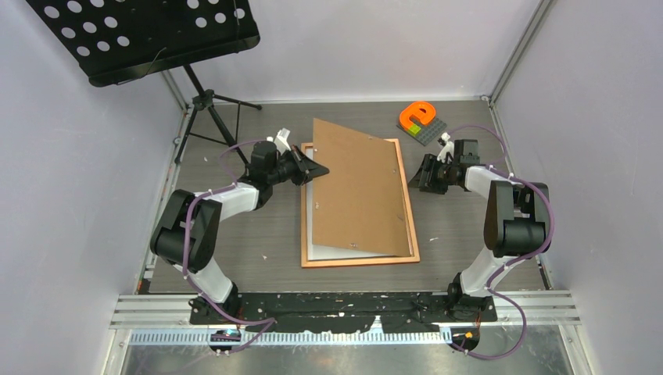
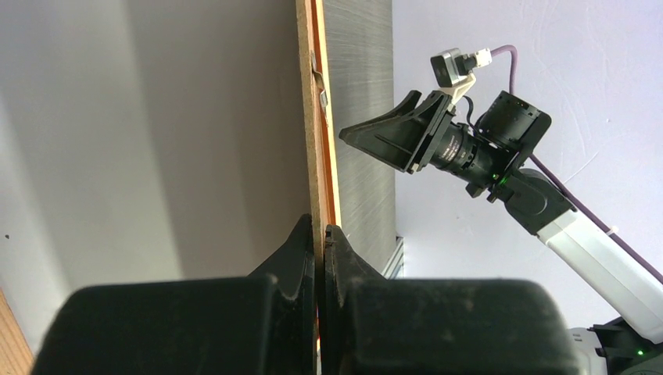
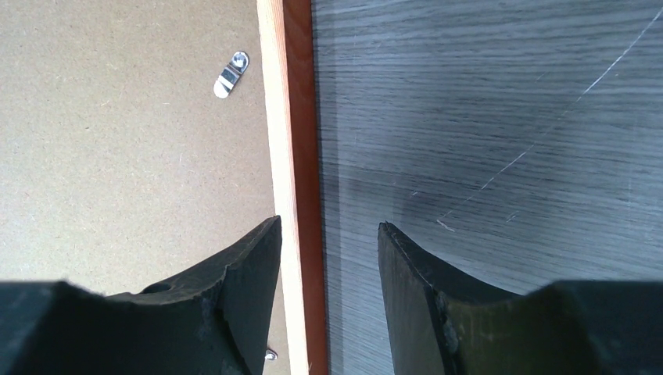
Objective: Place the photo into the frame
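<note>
L gripper (image 2: 320, 238) is pressed tight on the edge of the brown backing board (image 1: 356, 187), pinching it at the board's left side near its far corner. The board runs away from those fingers at a tilt, its held side raised, its far-right side down on the frame (image 1: 360, 263). The frame lies flat on the grey table (image 1: 250, 234), directly under and to the right of the L gripper. A white sheet (image 1: 332, 251) shows inside the frame below the board's near edge, nearer the arm bases than the L gripper. It looks like the photo lying white back up, but the printed side isn't visible, so can't confirm. R gripper (image 3: 328, 250) has its jaws spread, nothing between them. It sits over the frame's right rail, with the rail and board to its left finger side and bare table to the right. Can't tell if it touches the rail. A small metal clip (image 3: 232, 74) sits on the board ahead of the R fingers. An orange toy on a grey base plate (image 1: 418, 119) is beyond the R gripper, apart from it.
</note>
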Available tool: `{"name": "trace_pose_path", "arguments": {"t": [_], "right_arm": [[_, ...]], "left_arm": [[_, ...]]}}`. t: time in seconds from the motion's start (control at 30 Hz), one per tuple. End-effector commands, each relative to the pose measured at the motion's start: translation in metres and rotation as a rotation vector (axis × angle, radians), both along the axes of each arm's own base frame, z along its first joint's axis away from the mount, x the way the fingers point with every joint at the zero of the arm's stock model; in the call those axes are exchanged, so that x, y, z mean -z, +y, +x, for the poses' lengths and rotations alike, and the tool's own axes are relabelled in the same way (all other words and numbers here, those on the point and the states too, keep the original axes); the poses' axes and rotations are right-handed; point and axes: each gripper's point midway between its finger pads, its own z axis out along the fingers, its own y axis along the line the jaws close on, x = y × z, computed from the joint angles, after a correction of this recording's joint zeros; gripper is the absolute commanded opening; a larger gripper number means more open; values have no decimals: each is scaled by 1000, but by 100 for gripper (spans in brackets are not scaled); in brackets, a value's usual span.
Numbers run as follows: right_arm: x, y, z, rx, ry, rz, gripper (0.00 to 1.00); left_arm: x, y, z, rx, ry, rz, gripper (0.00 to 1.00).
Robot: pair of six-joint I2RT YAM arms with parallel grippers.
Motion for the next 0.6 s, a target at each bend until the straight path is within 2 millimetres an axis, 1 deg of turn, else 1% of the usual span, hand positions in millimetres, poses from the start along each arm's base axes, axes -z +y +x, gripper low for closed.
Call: {"name": "trace_pose_path", "arguments": {"t": [0.0, 0.1, 0.33, 0.57], "right_arm": [[-7, 2, 8, -14, -43, 2, 55], [-7, 2, 8, -13, -42, 1, 55], [-6, 3, 7, -14, -37, 5, 55], [-3, 4, 6, -16, -32, 1, 55]], "left_arm": [[-26, -5, 11, 6, -141, -24, 0], [-22, -4, 11, 2, -119, -23, 0], [-6, -5, 7, -20, -10, -48, 0], [-1, -7, 4, -24, 58, -75, 0]]}}
